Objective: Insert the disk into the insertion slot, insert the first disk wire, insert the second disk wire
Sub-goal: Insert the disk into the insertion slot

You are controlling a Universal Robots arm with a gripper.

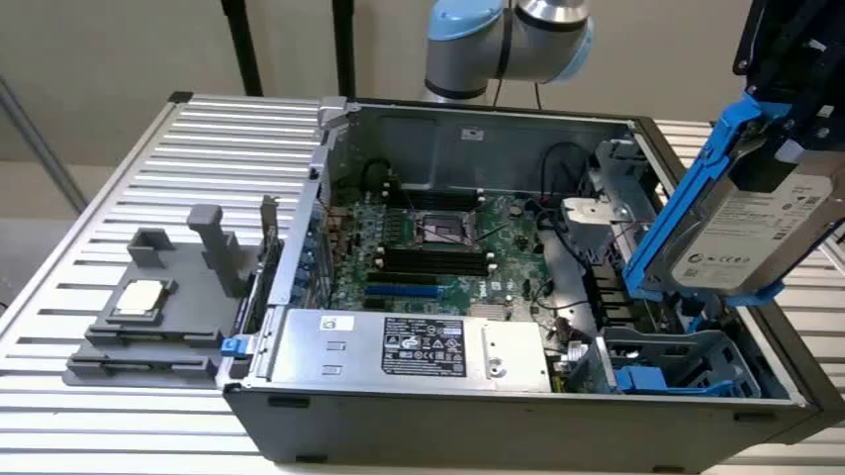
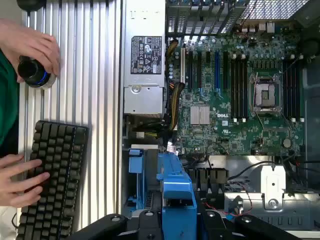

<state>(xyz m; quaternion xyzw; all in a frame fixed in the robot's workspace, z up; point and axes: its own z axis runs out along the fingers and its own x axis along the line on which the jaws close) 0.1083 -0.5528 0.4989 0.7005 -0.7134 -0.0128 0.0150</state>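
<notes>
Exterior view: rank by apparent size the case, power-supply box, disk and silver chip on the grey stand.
1. case
2. power-supply box and disk: too alike to rank, the raised disk likely nearer the camera
3. chip

White "DELL" stands on the green motherboard, just beside its square silver heatsink. The white label on the silver-grey hard drive is too fine to read.
</notes>
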